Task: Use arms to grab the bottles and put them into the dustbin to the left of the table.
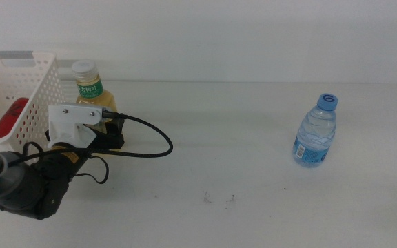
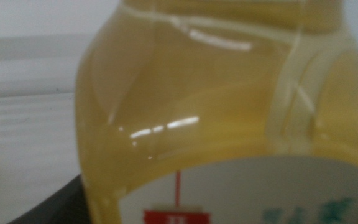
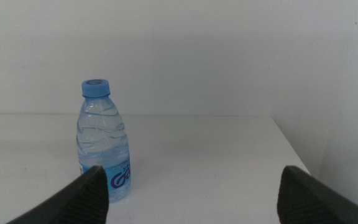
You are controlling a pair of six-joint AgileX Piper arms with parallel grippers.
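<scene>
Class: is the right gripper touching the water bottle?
Apart. The right wrist view shows the right gripper open, white table between it and the water bottle.

Looks like a robotics lab test bench, not a home or shop. Large plain white tabletop (image 1: 253, 172) against a bare white wall (image 1: 219, 34), no decor. Black robot arm (image 1: 26, 186) with white casing and a thick black cable (image 1: 150, 134) looping in the air from its wrist. Staged props only: white perforated plastic basket (image 1: 26, 89), yellow tea bottle (image 1: 92, 93), small clear blue-capped water bottle (image 1: 316, 131).
</scene>
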